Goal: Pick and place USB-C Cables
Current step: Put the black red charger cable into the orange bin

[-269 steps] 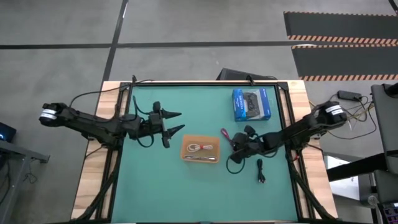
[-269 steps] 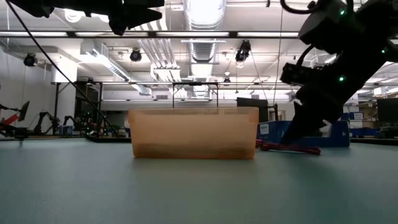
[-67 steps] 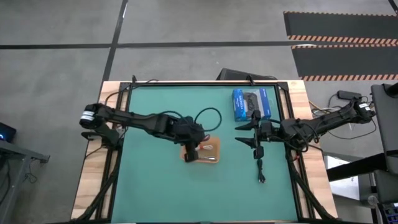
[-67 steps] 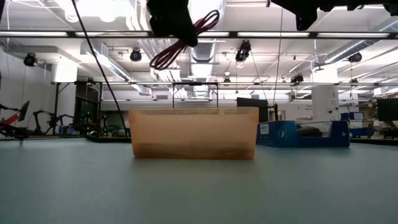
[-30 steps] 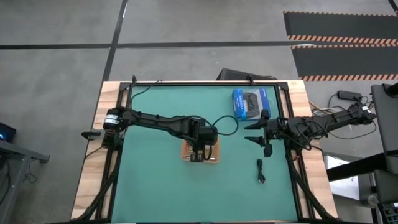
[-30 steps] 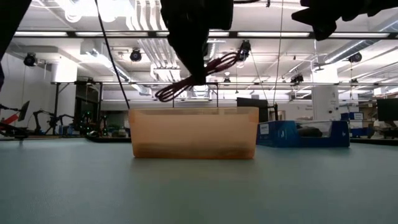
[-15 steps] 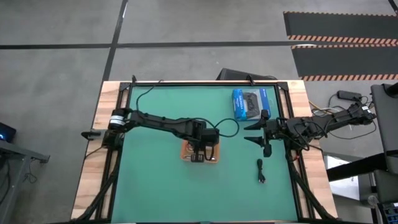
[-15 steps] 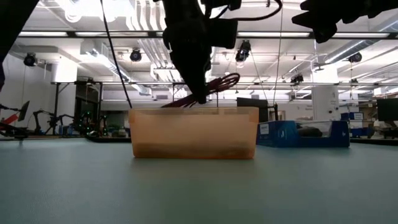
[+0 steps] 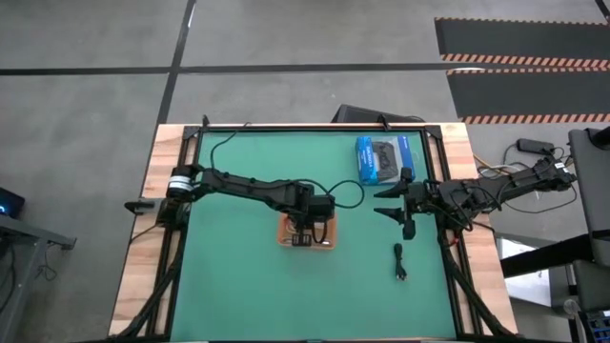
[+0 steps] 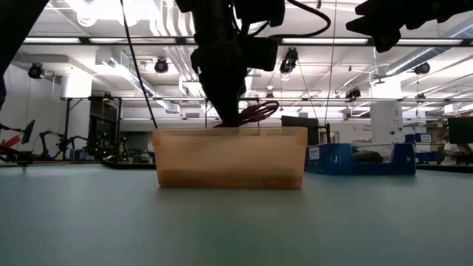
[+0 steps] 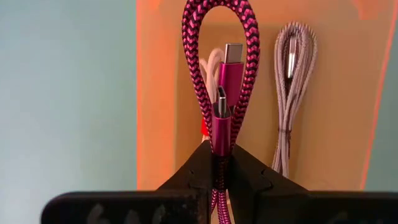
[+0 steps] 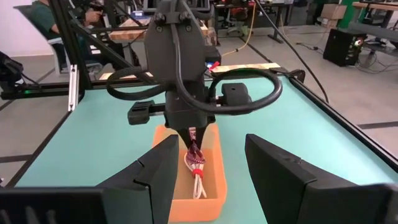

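An orange tray (image 9: 283,234) sits mid-table, and my left gripper (image 9: 307,232) reaches down into it, shut on the magenta USB-C cable (image 11: 217,56). A white cable (image 11: 209,65) and a silver-grey cable (image 11: 291,93) lie on the tray's floor. The black cable (image 9: 400,262) lies on the green mat right of the tray. My right gripper (image 9: 386,202) hovers open above the mat near the blue box, touching nothing. My left gripper pinches the folded magenta cable between its two fingers just behind its two plugs (image 11: 219,163), several strands together. The fingers come from above and point down into the tray. The loop (image 10: 259,112) juts out sideways at the tray's rim; its low end is hidden by the tray wall.
A blue box (image 9: 385,158) picturing a controller lies at the far right of the mat. Long black wires trail from both arms. Bare green mat stretches left of the tray and along the near edge.
My left gripper has gone down toward the orange tray, now shut on the magenta cable. The cable's loop, which lay on the mat right of the tray, now sits at rim height with its lower part behind the tray wall.
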`<control>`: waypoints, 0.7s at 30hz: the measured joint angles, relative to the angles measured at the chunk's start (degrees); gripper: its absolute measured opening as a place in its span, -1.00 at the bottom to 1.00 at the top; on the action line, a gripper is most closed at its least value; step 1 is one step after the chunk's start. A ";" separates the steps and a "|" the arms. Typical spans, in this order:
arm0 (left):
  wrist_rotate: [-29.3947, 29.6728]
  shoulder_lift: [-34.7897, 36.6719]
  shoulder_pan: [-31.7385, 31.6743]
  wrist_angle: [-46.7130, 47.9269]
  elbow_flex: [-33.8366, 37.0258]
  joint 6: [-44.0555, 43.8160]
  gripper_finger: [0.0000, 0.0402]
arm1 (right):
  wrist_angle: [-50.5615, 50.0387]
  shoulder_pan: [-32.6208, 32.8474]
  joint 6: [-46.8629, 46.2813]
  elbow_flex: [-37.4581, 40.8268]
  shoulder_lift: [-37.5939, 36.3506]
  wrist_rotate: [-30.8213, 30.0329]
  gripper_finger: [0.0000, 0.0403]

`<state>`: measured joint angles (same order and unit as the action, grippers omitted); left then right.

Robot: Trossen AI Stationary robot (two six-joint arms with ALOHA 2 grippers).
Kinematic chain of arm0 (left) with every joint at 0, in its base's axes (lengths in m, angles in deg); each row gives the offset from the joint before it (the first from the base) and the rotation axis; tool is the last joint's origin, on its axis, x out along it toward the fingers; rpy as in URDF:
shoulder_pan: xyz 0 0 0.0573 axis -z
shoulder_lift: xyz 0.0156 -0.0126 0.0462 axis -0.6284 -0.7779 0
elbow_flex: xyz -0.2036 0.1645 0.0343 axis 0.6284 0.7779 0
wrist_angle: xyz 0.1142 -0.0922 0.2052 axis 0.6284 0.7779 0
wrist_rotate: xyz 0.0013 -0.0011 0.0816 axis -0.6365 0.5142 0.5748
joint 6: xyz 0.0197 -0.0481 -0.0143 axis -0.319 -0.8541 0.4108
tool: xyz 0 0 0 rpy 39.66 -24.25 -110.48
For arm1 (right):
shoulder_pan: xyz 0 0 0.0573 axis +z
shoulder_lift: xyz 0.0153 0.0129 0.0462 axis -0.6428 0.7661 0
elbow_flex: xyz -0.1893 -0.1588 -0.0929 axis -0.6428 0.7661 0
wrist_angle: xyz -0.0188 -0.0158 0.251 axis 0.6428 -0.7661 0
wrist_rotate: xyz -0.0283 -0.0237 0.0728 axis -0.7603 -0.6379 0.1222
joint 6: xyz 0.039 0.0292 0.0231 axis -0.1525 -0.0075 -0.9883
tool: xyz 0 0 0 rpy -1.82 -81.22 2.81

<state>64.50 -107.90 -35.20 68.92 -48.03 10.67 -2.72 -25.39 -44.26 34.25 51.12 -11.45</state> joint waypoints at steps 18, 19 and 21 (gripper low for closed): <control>0.06 -0.12 0.00 -2.11 0.43 -0.12 -0.95 | -0.09 0.00 0.00 0.10 0.00 0.01 -0.12; 0.08 -0.12 0.00 -2.17 0.69 -0.26 -0.95 | -0.13 0.00 0.00 0.10 0.00 0.01 -0.12; 0.08 -0.18 0.00 -2.42 1.19 -0.48 -0.95 | -0.27 0.00 -0.22 0.10 0.00 0.01 -0.12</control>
<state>64.58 -108.09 -35.20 66.49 -46.84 10.19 -2.99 -25.39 -44.49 34.35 51.12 -11.44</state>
